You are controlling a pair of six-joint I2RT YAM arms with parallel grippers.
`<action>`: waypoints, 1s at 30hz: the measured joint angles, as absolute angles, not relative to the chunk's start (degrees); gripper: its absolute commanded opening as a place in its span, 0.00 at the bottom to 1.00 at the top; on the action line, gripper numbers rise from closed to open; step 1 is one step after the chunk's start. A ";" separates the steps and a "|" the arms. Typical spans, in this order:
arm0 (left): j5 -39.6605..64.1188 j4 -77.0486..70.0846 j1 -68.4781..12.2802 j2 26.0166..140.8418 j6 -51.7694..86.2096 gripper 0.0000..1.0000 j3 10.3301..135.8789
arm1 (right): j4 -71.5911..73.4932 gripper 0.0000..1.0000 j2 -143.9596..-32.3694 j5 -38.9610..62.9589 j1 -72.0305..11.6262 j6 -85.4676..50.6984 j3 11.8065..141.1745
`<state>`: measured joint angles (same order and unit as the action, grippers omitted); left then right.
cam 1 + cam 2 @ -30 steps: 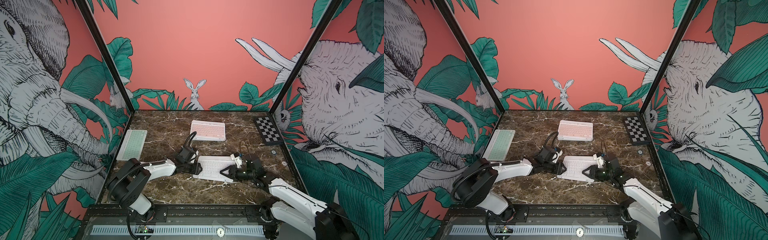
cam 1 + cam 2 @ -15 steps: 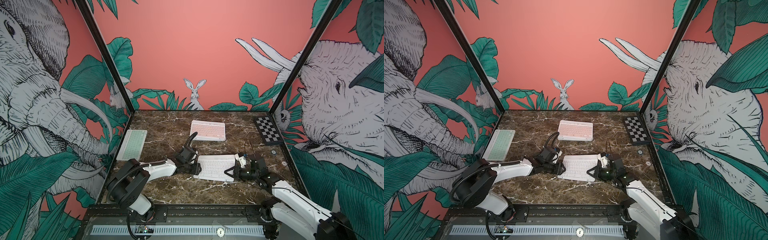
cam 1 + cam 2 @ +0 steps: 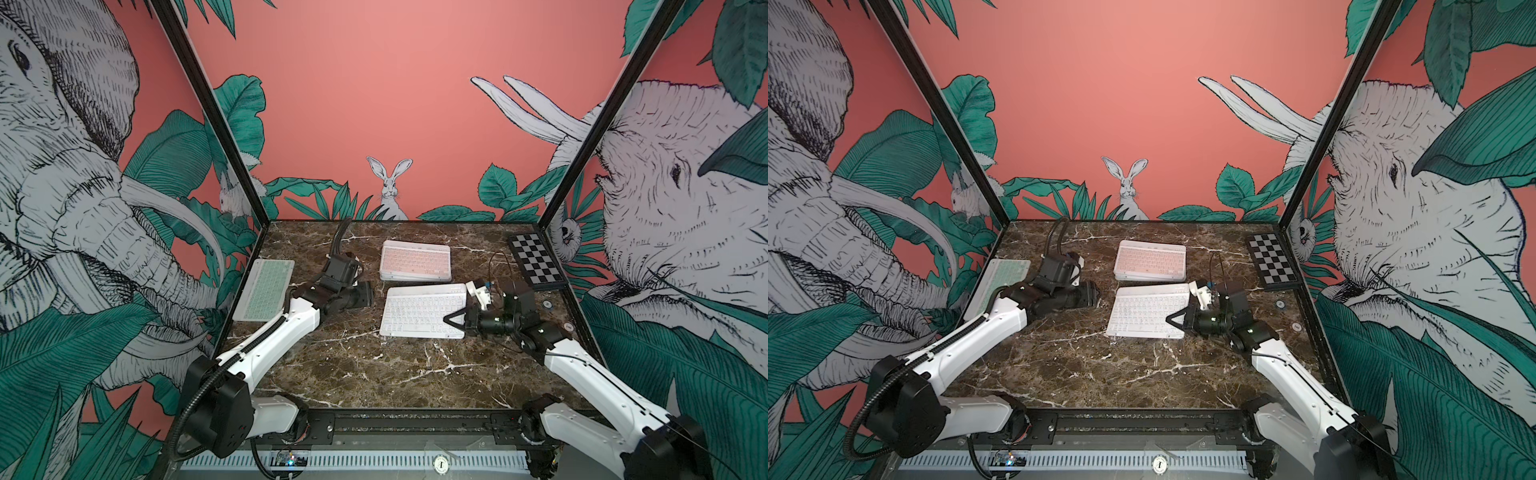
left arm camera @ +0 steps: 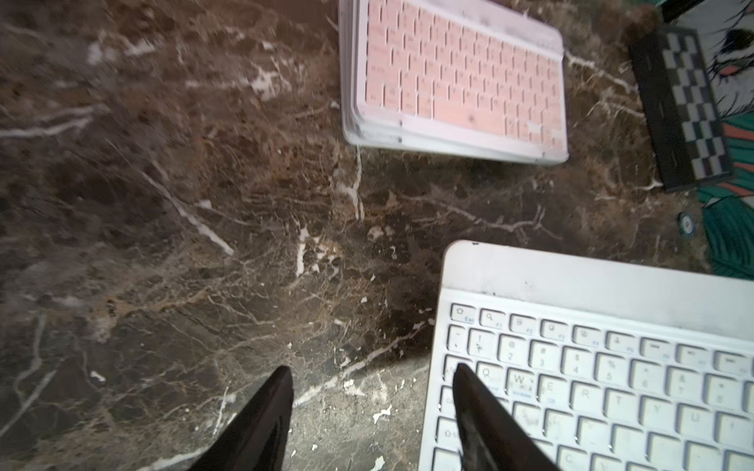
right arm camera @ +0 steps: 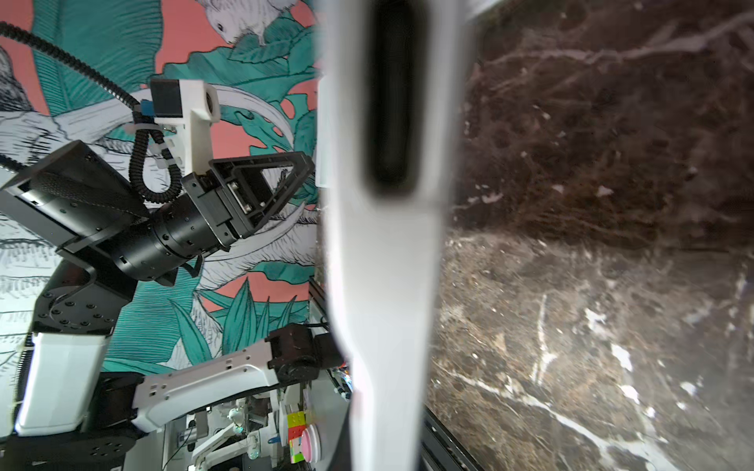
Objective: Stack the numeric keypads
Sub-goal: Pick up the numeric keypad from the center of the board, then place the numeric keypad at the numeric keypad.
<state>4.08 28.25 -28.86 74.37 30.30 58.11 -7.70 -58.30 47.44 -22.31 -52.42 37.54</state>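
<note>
— Keypads first. Where are they?
— The white keypad (image 3: 419,312) hangs in the air over the middle of the counter (image 3: 374,374), a bit to the right. Just behind it, farther away, is a pile (image 3: 415,276) with a pink keypad (image 3: 415,258) on top. The green keypad (image 3: 266,291) lies alone at the left edge.
— What about the right hand (image 3: 446,320)?
— It is squeezed tight on the right edge of the white keypad. In the right wrist view that edge is a big white blur.
— And the left hand (image 3: 371,296)?
— It sits just beside the left edge of the white keypad, with a small gap in both top views. Its two fingers (image 4: 273,412) are spread apart and hold nothing. In the left wrist view one finger shows over the corner keys and one over bare counter.
— Anything else?
— A checkered board (image 3: 536,261) lies in the far right corner.
</note>
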 measured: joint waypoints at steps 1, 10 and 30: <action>4.14 29.34 -28.14 74.63 30.00 0.64 59.55 | -7.09 0.00 -59.75 47.88 -22.17 -52.40 39.29; 6.24 34.98 -22.63 79.37 28.69 0.64 63.42 | 0.12 0.00 -78.22 52.29 -18.87 -50.48 53.91; 5.52 35.66 -21.06 81.93 28.69 0.64 65.39 | 10.33 0.00 -117.67 64.38 -9.78 -48.29 81.69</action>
